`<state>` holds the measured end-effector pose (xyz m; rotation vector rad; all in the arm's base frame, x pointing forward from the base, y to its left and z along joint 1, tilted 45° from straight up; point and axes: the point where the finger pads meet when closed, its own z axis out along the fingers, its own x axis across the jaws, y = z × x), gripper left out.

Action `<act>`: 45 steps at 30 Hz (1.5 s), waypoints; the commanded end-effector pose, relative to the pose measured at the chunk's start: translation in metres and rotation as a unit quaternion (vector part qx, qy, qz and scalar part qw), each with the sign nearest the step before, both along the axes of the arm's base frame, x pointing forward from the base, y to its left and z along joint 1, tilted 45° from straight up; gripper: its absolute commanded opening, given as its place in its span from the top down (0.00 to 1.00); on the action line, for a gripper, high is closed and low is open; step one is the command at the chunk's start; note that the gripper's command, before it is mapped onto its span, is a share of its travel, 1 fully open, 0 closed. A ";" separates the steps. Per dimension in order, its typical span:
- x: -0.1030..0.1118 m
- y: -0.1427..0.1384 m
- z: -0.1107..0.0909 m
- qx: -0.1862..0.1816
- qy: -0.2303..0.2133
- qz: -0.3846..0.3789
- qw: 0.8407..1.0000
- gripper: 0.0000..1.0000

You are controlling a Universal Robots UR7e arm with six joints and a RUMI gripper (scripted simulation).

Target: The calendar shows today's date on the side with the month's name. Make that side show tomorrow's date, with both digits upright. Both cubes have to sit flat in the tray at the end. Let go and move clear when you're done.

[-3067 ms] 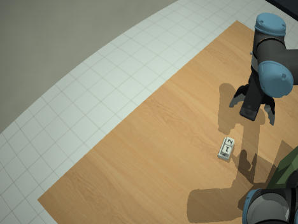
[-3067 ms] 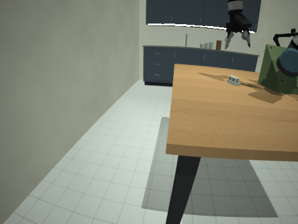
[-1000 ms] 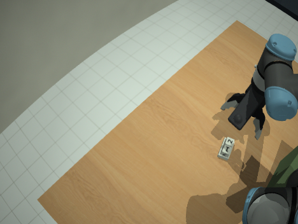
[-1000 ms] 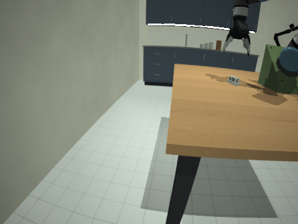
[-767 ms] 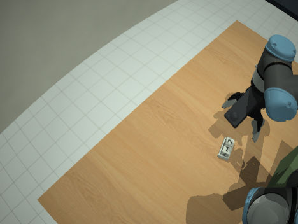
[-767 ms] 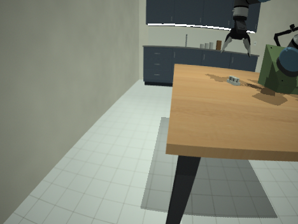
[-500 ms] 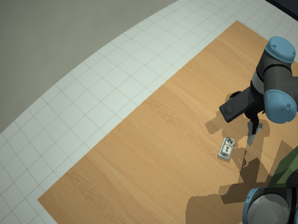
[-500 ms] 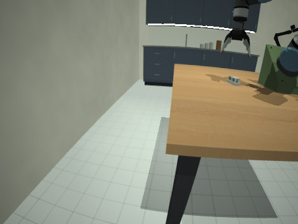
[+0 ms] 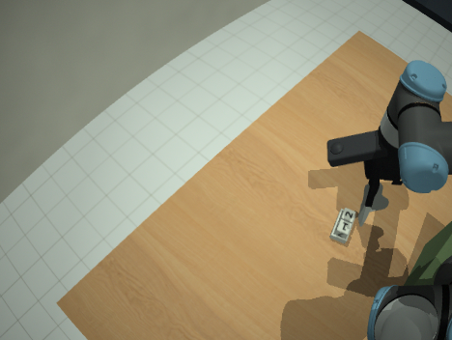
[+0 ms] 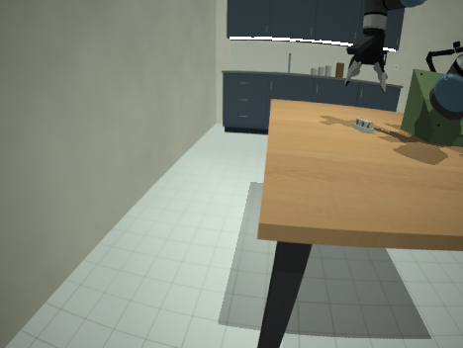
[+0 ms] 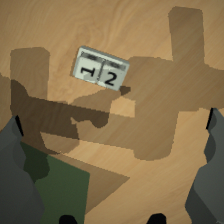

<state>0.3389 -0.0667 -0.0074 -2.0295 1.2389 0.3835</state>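
Observation:
A small grey tray (image 9: 344,225) holds two white cubes on the wooden table. In the wrist view the tray (image 11: 100,68) lies at the upper left, its top faces showing a 1 (image 11: 89,72) lying on its side and a 2 (image 11: 111,77). The month side is not visible. My gripper (image 10: 365,76) is open and empty, hanging well above the table, over and slightly beside the tray. In the top view the gripper (image 9: 369,203) shows just right of the tray. Its two dark fingers frame the wrist view's lower corners.
A green block at the robot base (image 10: 429,115) stands to the right of the tray; it also shows in the wrist view (image 11: 55,190). The table's left edge (image 10: 267,163) drops to a tiled floor. Kitchen cabinets (image 10: 277,99) stand behind.

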 end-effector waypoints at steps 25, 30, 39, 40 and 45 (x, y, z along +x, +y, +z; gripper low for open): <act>0.002 0.006 -0.013 0.043 0.298 -0.295 0.907 0.00; 0.000 0.008 -0.016 0.053 0.361 -0.358 0.860 0.00; -0.003 0.011 -0.020 0.066 0.445 -0.441 0.776 0.00; -0.003 0.011 -0.020 0.066 0.445 -0.441 0.776 0.00; -0.005 0.013 -0.022 0.073 0.486 -0.482 0.725 0.00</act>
